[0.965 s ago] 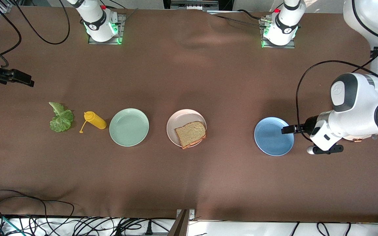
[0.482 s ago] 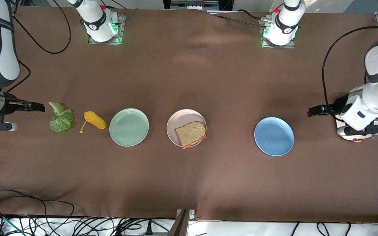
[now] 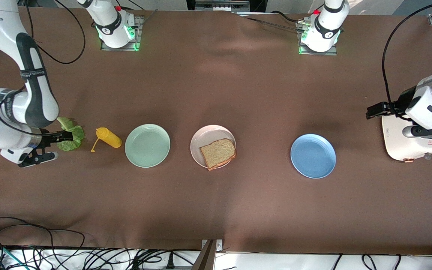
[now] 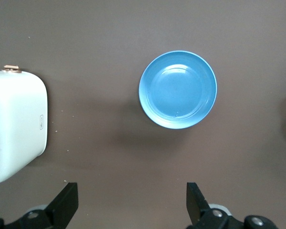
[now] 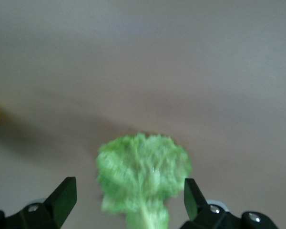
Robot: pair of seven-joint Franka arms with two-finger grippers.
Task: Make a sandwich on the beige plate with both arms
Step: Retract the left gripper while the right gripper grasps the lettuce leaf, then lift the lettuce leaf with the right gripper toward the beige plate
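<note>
Right gripper (image 3: 64,137) spread wide over lettuce leaf (image 3: 69,134), holding nothing, near the table (image 3: 216,210) end on the right arm's side; fingers (image 5: 62,198) apart on either side of the leaf in the right wrist view. Next along the row: yellow squeeze bottle (image 3: 108,137) lying on its side, then mint-green plate (image 3: 147,145), bare. Beige plate (image 3: 213,146) at mid-table, carrying bread slice (image 3: 218,153) that overhangs the rim nearest the front camera. Blue plate (image 3: 313,156) well apart, bare. White appliance (image 3: 407,144) near the table end on the left arm's side. Left gripper (image 3: 374,111) parted wide over bare cloth beside that appliance, gripping nothing.
</note>
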